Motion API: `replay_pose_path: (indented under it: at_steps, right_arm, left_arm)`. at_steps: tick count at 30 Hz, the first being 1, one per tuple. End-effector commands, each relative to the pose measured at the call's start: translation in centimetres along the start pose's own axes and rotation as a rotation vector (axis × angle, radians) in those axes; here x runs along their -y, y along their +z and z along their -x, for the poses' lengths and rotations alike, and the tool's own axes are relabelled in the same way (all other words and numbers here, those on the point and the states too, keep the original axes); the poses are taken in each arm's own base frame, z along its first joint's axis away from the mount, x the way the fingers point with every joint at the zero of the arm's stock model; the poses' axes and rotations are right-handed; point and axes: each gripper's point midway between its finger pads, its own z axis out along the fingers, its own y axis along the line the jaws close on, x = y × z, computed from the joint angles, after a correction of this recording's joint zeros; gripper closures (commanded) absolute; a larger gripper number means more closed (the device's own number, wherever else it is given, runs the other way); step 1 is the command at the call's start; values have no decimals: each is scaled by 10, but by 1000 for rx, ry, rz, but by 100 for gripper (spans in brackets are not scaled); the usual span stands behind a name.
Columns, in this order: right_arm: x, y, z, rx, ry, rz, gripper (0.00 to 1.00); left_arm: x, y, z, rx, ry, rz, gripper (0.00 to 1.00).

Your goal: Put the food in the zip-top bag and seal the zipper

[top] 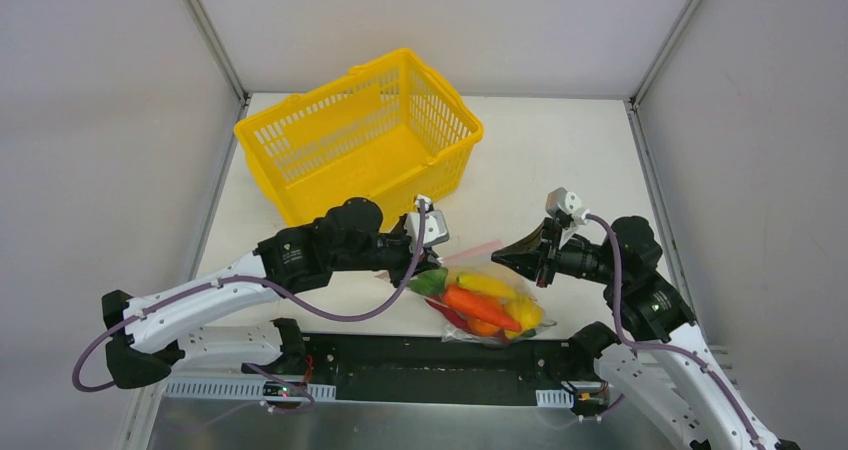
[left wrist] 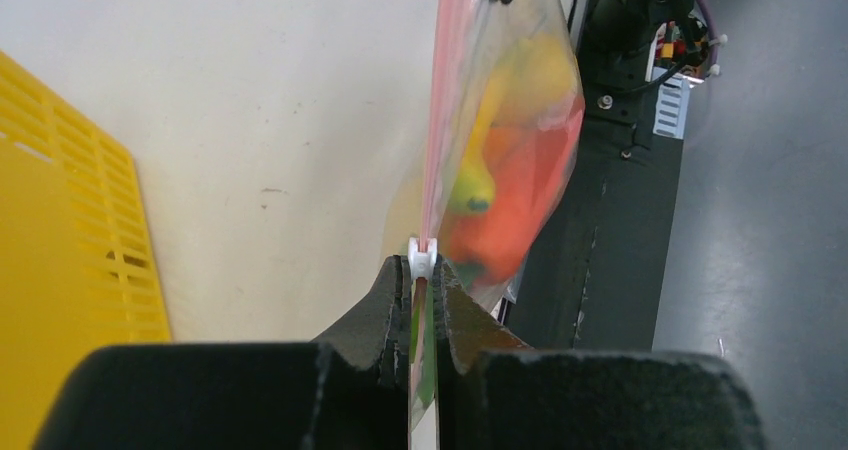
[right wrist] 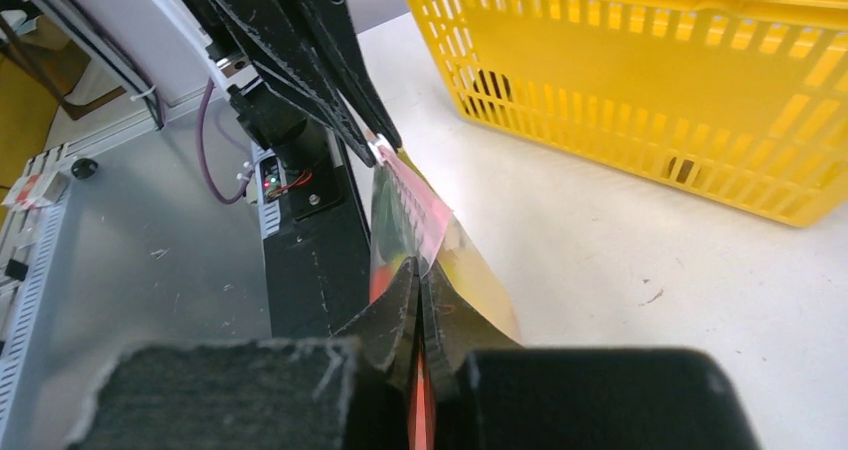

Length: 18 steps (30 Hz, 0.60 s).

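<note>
The zip-top bag [top: 512,292] sits at the near middle of the worktop [top: 560,160], about five o'clock from the yellow basket [top: 300,150] in the overhead view, with the food [top: 482,307] bulging inside. The left claw [left wrist: 422,270] is pressed together on the zipper [left wrist: 445,110], right at its small white slider [left wrist: 424,254]. The right claw [right wrist: 418,275] pinches the same pink strip at its other end. The film looks thin, limp and slippery — the toys' weight sags it — so the stiffer zipper is probably the one sound place to hold. A slack pinch there could let it slide out.
</note>
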Motion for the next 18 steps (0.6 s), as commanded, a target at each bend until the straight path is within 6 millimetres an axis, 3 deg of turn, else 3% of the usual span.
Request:
replay_pose_path:
  at_steps: [1, 10, 18]
  right_arm:
    - [5, -4, 30, 125, -68, -62, 100]
    - [20, -4, 31, 149, -47, -145, 100]
    - [36, -13, 43, 226, -40, -262, 100]
  left_arm:
    - [-17, -19, -22, -43, -17, 106, 100]
    - [-27, -38, -41, -52, -47, 196, 100]
    - [-37, -50, -66, -89, -88, 283, 100]
